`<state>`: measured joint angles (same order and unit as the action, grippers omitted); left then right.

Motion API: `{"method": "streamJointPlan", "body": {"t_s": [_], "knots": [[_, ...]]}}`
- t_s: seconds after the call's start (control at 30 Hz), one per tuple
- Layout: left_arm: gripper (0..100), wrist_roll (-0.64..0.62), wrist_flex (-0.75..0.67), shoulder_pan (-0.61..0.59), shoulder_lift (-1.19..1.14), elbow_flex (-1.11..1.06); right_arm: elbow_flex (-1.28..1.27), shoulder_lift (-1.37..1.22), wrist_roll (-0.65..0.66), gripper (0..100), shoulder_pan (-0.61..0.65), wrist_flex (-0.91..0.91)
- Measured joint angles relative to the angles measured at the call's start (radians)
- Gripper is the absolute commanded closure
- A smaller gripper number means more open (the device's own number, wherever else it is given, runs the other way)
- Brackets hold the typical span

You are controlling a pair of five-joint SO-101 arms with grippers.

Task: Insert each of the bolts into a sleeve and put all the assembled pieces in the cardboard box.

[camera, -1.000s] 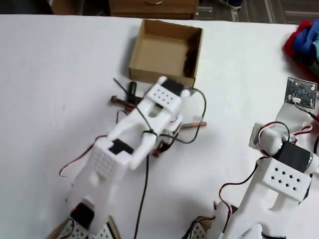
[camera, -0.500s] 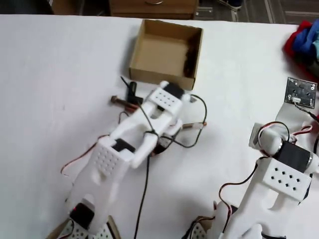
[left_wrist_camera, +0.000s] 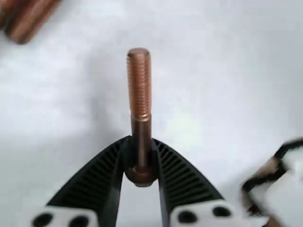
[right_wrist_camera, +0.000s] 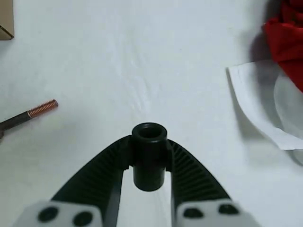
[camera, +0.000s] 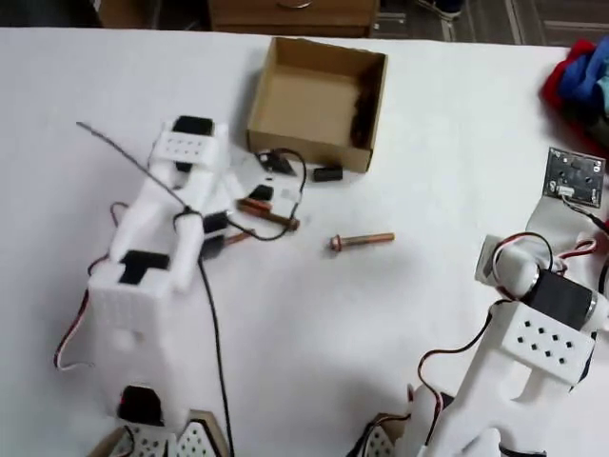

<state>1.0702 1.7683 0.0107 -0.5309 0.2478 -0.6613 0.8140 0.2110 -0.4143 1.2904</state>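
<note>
High view of two white arms at a white bench, each claw gripping one part

At the far left, the left arm (camera: pixel 157 257) rises from its base at the near edge and stretches away across the bench (camera: pixel 447 133). It leans slightly right, and its wrist sits level with the near left corner of the cardboard box (camera: pixel 304 145) but apart from it. The left wrist view shows the left claw (left_wrist_camera: pixel 140 145) closed narrowly on a bolt (left_wrist_camera: pixel 139 90), copper-coloured. The claw pinches the smooth shank just above the head. The threaded end points straight out from the claw, with white bench behind it.

Just right of that arm, a second bolt (camera: pixel 269 214) lies flat on the bench. A loose sleeve (camera: pixel 328 173), small and black, sits just in front of the box's near wall. The box stands open, with dark pieces (camera: pixel 363 109) against its right inner wall; what they are cannot be made out.

Farther right, a third bolt (camera: pixel 362 241) lies alone near the middle of the bench, head to the left.

At the right, the right arm (camera: pixel 533 347) is folded low by the near edge. The right wrist view shows the right claw (right_wrist_camera: pixel 149 142) closed partway around a sleeve (right_wrist_camera: pixel 149 163), black, its hollow end visible. The third bolt (right_wrist_camera: pixel 31 115) lies off to the left of it.

A small circuit board (camera: pixel 576 178) and a red cloth (camera: pixel 571 76) sit at the far right.
</note>
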Motion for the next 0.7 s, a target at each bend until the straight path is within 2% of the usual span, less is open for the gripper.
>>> {"method": "streamJointPlan", "body": {"t_s": [0.1, 0.27, 0.37, 0.5, 0.7], "knots": [[97, 0.157, -0.005, 0.008, 0.025, -0.048, 0.0, 0.0, 0.0, 97.5, 0.0, 0.0], [97, 0.199, -0.069, 0.009, 0.025, -0.075, 0.0, 0.0, 0.029, 97.5, 0.0, 0.0], [95, 0.201, -0.097, 0.009, 0.025, -0.075, 0.0, 0.0, 0.044, 97.5, 0.0, 0.0], [87, 0.15, -0.106, 0.009, 0.025, -0.075, 0.0, 0.0, 0.051, 97.5, 0.0, 0.0], [86, 0.057, -0.106, 0.009, 0.032, -0.058, 0.0, 0.0, 0.051, 97.5, 0.0, 0.0]]}}
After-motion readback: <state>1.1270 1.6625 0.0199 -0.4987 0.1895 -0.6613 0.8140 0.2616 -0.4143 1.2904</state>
